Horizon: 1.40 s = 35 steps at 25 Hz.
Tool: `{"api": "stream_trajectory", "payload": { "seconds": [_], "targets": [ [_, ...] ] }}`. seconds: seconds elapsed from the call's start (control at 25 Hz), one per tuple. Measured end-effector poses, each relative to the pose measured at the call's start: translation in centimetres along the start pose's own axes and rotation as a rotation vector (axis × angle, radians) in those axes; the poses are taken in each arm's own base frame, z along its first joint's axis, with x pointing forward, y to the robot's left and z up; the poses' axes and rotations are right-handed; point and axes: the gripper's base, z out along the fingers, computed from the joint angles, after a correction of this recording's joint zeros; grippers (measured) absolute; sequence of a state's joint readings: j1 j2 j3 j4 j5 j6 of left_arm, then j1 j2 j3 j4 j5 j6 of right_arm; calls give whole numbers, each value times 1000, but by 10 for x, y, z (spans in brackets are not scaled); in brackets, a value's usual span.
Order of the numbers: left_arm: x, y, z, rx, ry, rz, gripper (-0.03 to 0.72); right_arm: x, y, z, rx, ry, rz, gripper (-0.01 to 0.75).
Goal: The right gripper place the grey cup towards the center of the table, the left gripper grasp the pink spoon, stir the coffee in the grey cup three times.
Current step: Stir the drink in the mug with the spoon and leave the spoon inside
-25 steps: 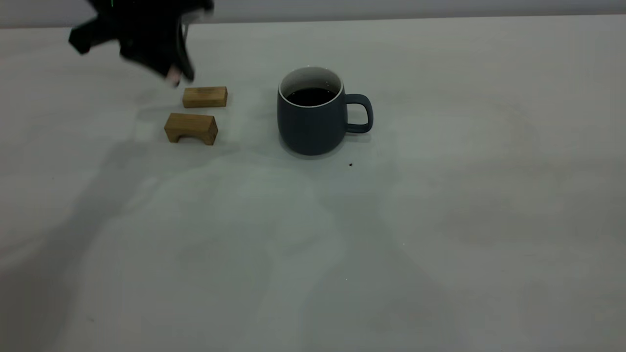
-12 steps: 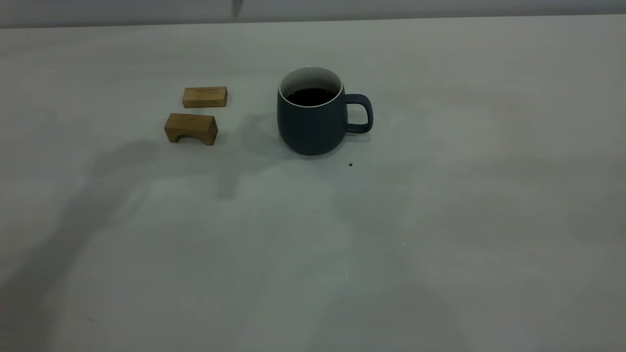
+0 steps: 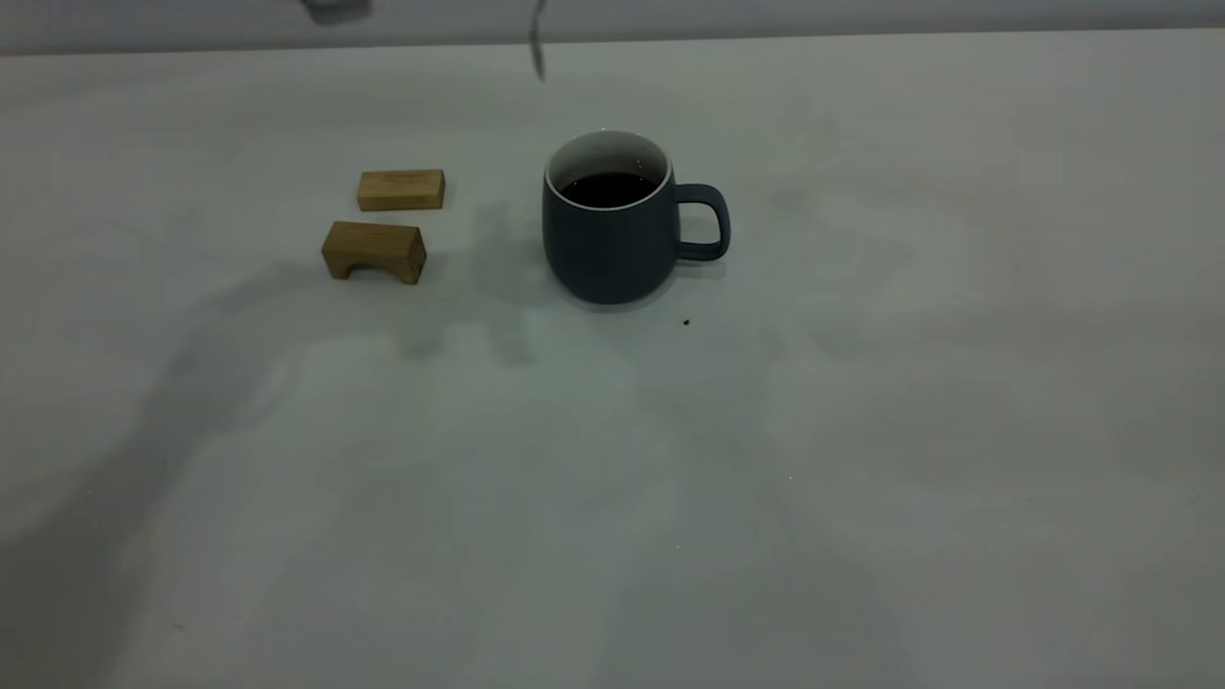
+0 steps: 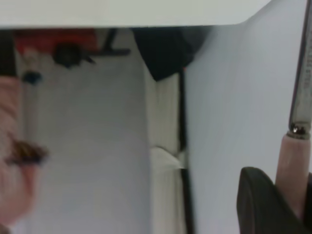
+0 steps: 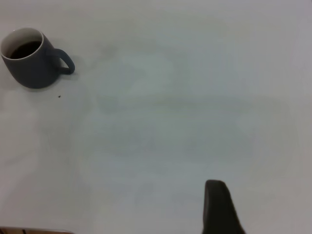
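The grey cup (image 3: 612, 234) stands upright near the middle of the table (image 3: 861, 431), handle to the right, with dark coffee (image 3: 608, 188) inside. The same cup (image 5: 30, 61) shows far off in the right wrist view. My left gripper (image 4: 288, 197) is shut on the pink spoon (image 4: 294, 165), whose metal neck points away from it. In the exterior view only the spoon's blurred metal end (image 3: 539, 48) hangs in from the top edge, above and left of the cup. My right gripper (image 5: 220, 207) is a dark shape over bare table, well away from the cup.
Two brown wooden blocks lie left of the cup, a flat block (image 3: 401, 189) behind and an arched block (image 3: 374, 251) in front. A tiny dark speck (image 3: 686, 322) sits just right of the cup's base. A grey blurred part (image 3: 335, 10) pokes in at the top edge.
The left gripper rose from beside the wooden blocks, spoon in its grip, and left the exterior view. The spoon's end has since moved right toward the cup and a little lower.
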<state>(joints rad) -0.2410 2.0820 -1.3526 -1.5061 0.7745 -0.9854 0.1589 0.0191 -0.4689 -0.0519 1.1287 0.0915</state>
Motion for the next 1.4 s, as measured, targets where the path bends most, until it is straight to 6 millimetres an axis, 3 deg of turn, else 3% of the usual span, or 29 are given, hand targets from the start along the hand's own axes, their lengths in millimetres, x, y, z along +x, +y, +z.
{"api": "stream_trajectory", "payload": {
  "seconds": [0.28, 0.56, 0.76, 1.0, 1.2, 1.4],
  "targets": [
    [-31, -10, 18, 76, 13, -95, 139, 0, 0, 0, -1, 0, 0, 491],
    [-72, -17, 43, 77, 0, -67, 139, 0, 0, 0, -1, 0, 0, 491],
    [-78, -19, 63, 51, 15, -56, 139, 0, 0, 0, -1, 0, 0, 491],
    [-89, -7, 85, -16, 22, -65, 139, 0, 0, 0, -3, 0, 1, 491],
    [-91, -5, 87, -31, 20, -65, 139, 0, 0, 0, -3, 0, 2, 491],
    [-99, -17, 75, 8, 5, -88, 139, 0, 0, 0, -3, 0, 2, 491]
  ]
}}
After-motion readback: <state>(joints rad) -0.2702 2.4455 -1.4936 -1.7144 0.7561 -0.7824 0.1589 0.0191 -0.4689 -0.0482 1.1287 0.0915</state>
